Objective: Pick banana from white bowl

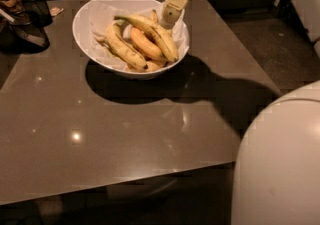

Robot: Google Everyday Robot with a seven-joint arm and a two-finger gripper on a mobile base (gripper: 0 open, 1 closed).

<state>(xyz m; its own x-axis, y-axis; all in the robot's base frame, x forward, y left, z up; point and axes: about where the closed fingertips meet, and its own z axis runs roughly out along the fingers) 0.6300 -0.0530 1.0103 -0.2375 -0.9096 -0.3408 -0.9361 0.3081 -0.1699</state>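
The white bowl (87, 16) stands at the far middle of the brown table, lined with crumpled white paper. The banana (159, 37), long, curved and speckled with a dark greenish stem pointing left, lies on top across the bowl's right half. A plump orange-yellow banana (144, 44) lies just under it, and a paler yellow one (122, 50) lies to the left. My gripper (168, 17) hangs from a cream arm coming in from the top. It is over the bowl's far right rim, right at the banana's far side.
Dark containers and clutter (25, 14) stand at the table's far left corner. A small scrap (56, 11) lies beside them. The robot's white body (282, 159) fills the lower right. The table's right edge (250, 64) drops to dark floor.
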